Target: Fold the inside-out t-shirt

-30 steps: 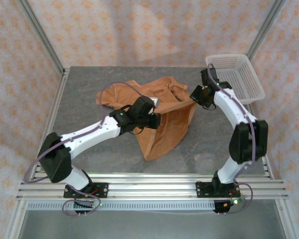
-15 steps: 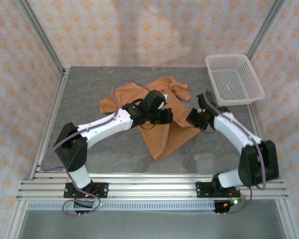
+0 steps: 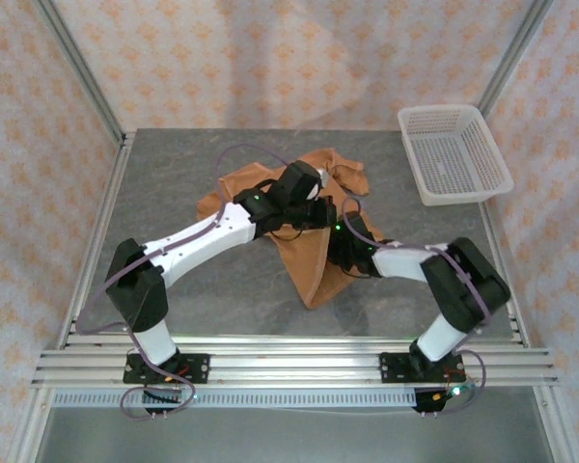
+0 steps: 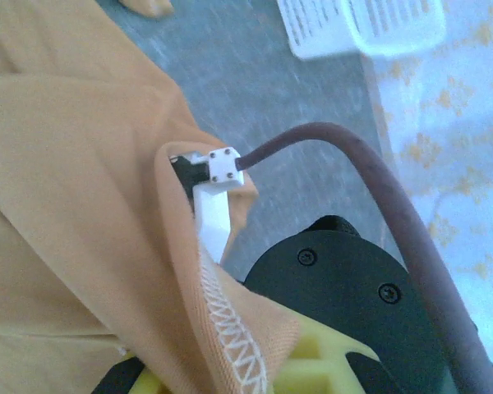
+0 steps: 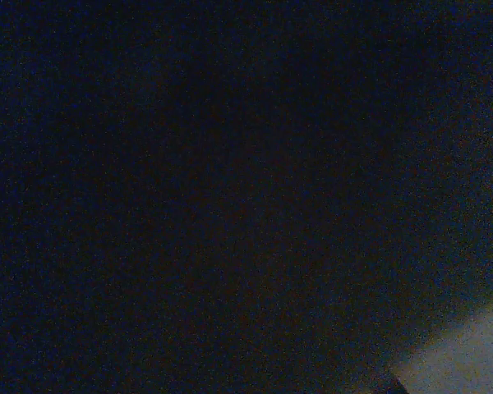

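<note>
The inside-out t-shirt lies bunched at the middle of the table, one corner trailing toward 6 o'clock. The left gripper is clenched on its stitched hem. At its 4 o'clock the right gripper, squeezed tight, is buried in cloth. The white mesh basket sits at 2 o'clock.

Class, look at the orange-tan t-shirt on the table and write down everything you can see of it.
The t-shirt is soft orange-tan cloth, crumpled in a heap on the grey table, not yet folded. One part tapers to a point toward the near edge. White zigzag stitching shows along a hem, so it looks inside out. The left end effector pinches it; the right end effector reaches into its folds.
</note>
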Robot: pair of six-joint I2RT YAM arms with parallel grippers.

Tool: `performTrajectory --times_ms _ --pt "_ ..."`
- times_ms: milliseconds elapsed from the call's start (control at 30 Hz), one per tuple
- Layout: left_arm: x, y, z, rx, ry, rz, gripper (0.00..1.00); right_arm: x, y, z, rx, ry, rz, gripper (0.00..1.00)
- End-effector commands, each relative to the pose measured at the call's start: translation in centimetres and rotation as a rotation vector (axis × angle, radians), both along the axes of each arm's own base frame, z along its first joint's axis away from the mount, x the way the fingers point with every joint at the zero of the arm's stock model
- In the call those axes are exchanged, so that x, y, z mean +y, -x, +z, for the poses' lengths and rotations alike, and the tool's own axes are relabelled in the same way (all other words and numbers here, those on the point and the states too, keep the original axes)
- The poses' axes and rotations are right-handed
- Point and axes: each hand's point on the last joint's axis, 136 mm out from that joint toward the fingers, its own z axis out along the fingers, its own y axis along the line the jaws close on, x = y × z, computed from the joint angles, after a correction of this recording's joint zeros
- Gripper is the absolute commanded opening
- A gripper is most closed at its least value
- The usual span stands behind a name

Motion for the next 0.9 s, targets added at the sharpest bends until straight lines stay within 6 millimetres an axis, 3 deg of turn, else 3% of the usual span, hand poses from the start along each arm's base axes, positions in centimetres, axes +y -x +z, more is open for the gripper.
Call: performTrajectory --times_ms 0,33,100,233,433,567,733,867 --pt "-1.1 2.2 4.8 -0.014 0.096 -0.032 0.00 3.6 -7.4 7.2 -0.221 -0.128 -0.069 0.15" --pt "-1.3 2.6 5.8 -0.029 0.109 -0.037 0.00 3.9 -8.6 7.8 -0.226 -0.114 -0.083 0.36" --pt "-1.5 3.2 7.5 -0.057 0.128 -0.042 0.00 4.6 -10.1 7.7 -0.216 -0.107 -0.102 0.59" --pt "-2.3 3.9 10.5 -0.108 0.181 -0.053 0.00 6.7 -12.1 6.4 -0.183 -0.144 -0.157 0.74" --pt "-4.5 5.2 13.9 -0.133 0.262 -0.106 0.00 10.2 -14.4 3.6 -0.152 -0.134 -0.230 0.84" --pt "-5.2 6.6 16.4 -0.153 0.312 -0.144 0.00 10.9 -16.1 1.1 -0.111 -0.055 -0.295 0.86" --pt "-3.3 7.6 19.3 -0.209 0.337 -0.128 0.00 11.1 -17.0 -1.6 -0.020 0.055 -0.323 0.87" --pt "-0.7 7.6 20.3 -0.250 0.321 -0.087 0.00 10.8 -16.7 -3.6 0.041 0.122 -0.321 0.84"
